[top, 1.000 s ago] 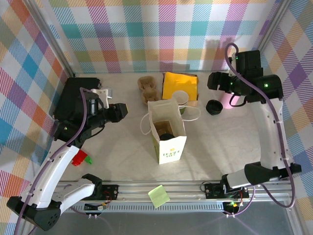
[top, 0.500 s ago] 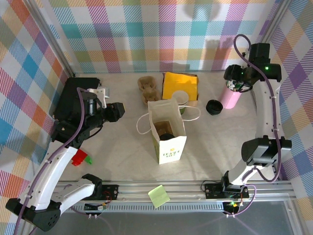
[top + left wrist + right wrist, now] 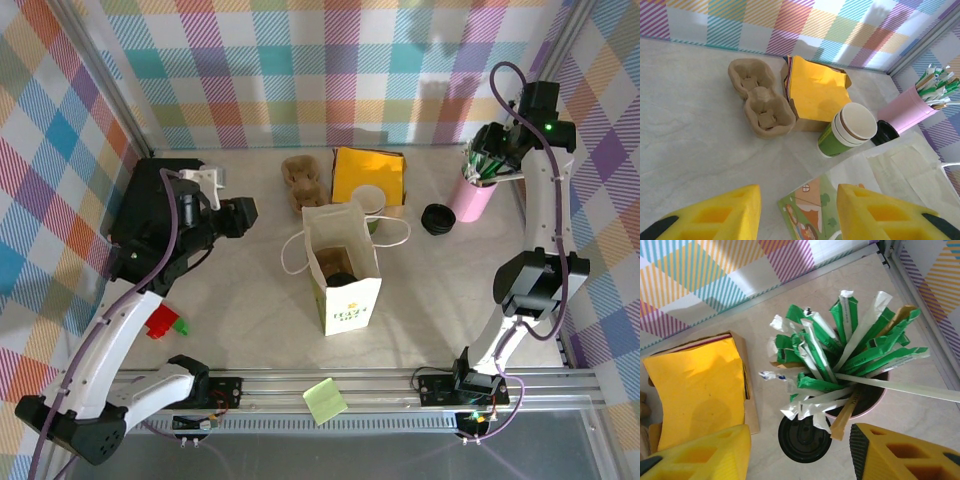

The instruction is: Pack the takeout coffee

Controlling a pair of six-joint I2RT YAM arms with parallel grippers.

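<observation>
Takeout coffee [image 3: 847,131] ahead of left pincer [image 3: 799,212] (apart, untouched).

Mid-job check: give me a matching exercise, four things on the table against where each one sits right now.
Things:
1. takeout coffee
2. black lid
3. cardboard cup carrier
4. paper bag

Places:
A. standing open, mid-table
B. flat on the table beside the pink cup of straws
C. left of the yellow napkins
D. between the yellow napkins and the bag

Pairs: 1-D, 2-B, 3-C, 4-A.
</observation>
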